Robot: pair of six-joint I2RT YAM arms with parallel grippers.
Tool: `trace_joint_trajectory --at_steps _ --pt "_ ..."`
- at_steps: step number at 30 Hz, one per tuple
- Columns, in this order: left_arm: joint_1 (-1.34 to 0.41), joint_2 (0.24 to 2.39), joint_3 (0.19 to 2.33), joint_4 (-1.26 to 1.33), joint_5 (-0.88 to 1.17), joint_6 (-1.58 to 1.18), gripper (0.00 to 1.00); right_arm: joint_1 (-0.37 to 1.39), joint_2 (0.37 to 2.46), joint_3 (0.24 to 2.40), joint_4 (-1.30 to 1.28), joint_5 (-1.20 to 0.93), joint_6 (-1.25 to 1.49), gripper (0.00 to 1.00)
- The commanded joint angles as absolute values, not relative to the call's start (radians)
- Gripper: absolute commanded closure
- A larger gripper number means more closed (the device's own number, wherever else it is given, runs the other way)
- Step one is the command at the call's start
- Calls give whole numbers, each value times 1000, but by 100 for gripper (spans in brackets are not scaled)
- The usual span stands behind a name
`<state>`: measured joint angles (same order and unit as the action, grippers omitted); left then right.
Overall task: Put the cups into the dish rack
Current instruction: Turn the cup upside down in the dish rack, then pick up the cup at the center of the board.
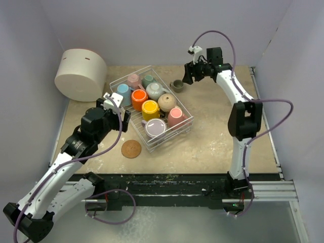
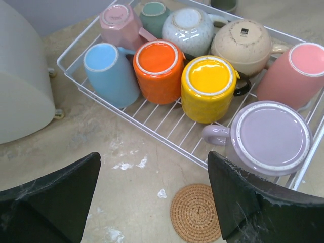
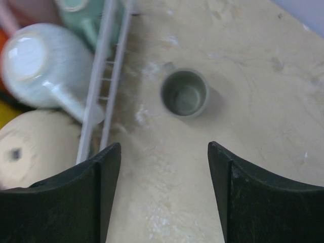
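Cups: nine glazed ceramic mugs [image 2: 208, 87] are seen inverted in the white wire dish rack [image 2: 162, 124] | small olive-grey ceramic cup [image 3: 185, 93] stands upright just outside the rack's far corner | right gripper [image 3: 163, 152] is poised over it, jaws apart; left gripper [image 2: 154, 157] apart, empty, beside the rack | last pickup is judged under way: lowering and closing on the cup are called for.

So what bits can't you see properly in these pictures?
- Left wrist view: the print on the beige cup is too small to read.
- Left wrist view: the big white tub is cut off by the left edge.
- Right wrist view: the green cup is blurred and cut by the top edge.
- Right wrist view: the olive cup's handle is blurred.
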<state>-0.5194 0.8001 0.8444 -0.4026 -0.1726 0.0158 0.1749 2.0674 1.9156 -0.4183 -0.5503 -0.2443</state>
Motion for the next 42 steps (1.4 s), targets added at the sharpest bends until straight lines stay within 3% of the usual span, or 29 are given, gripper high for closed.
trace_joint_trajectory --at_steps 1,14,26,35,40,42 --pt "-520 814 843 -339 -213 55 11 192 2176 2064 -382 -329 -3 31" --pt "-518 851 839 -333 -220 68 8 231 2405 2252 -400 -224 50 36" --pt "-519 859 833 -325 -224 79 6 242 2485 2270 -363 -157 34 47" --pt "-518 864 829 -324 -225 84 6 242 2496 2279 -337 -143 -5 73" --pt "-518 856 824 -321 -230 88 5 242 2479 2262 -329 -202 -25 100" --pt "-518 854 825 -321 -232 89 5 241 2455 2237 -313 -205 -41 100"
